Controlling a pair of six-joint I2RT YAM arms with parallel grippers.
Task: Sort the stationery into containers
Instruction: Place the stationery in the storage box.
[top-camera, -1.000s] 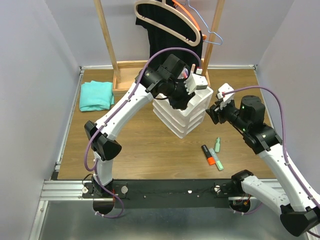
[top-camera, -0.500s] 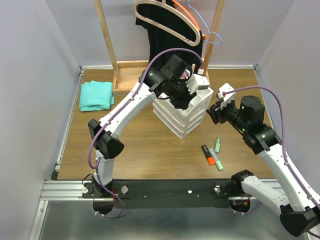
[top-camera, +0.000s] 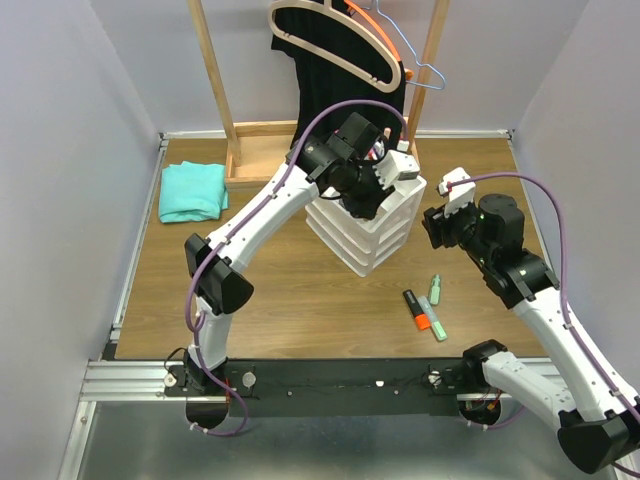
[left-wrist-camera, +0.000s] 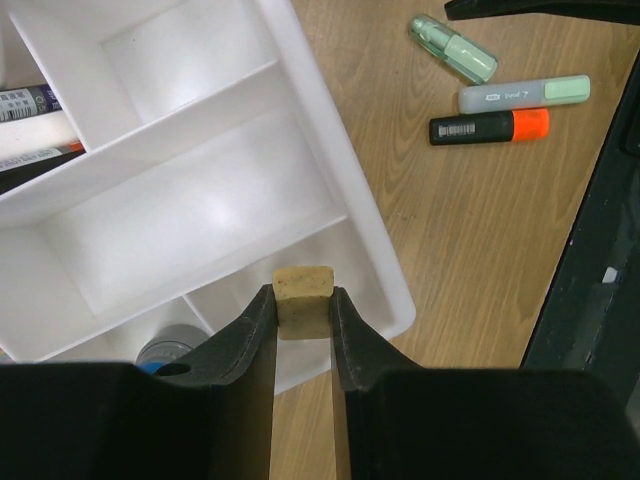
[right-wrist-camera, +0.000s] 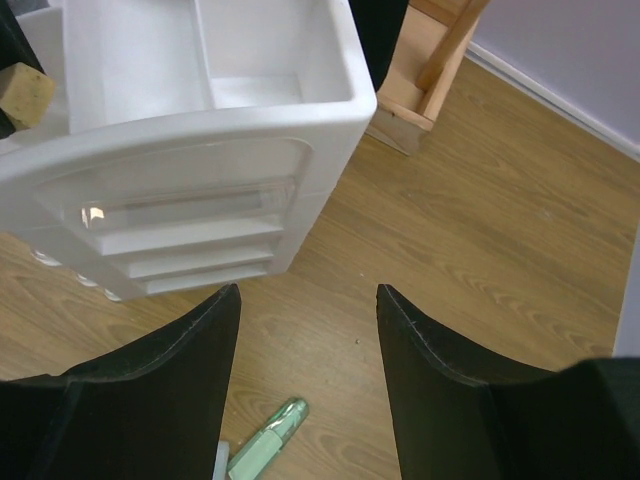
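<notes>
Pinches the tan eraser cube (left-wrist-camera: 304, 283) in the left gripper (left-wrist-camera: 303, 308), closed snugly on two opposite sides of it. Hangs that cube just above the top tray of the white organiser (left-wrist-camera: 380, 262), over the small compartment at the corner facing the highlighters, not yet down in any compartment. Shows a blue-capped tube (left-wrist-camera: 165, 350) in the organiser compartment next to that corner, and a few pens (left-wrist-camera: 28, 110) in a compartment further along the tray. Holds the right gripper (right-wrist-camera: 305, 340) spread wide with nothing between its fingers, out in front of the organiser's drawer faces and clear of them. Leaves on the table (top-camera: 280, 290), off the same side of the organiser, an orange highlighter (left-wrist-camera: 490, 127), a green highlighter (left-wrist-camera: 525, 94) just beside it, and a pale green marker (left-wrist-camera: 452, 49) near both. Sets a wooden rack (top-camera: 213, 70) with hangers behind the organiser, and a teal folded cloth (top-camera: 192, 190) well apart from the organiser, on the left arm's side.
</notes>
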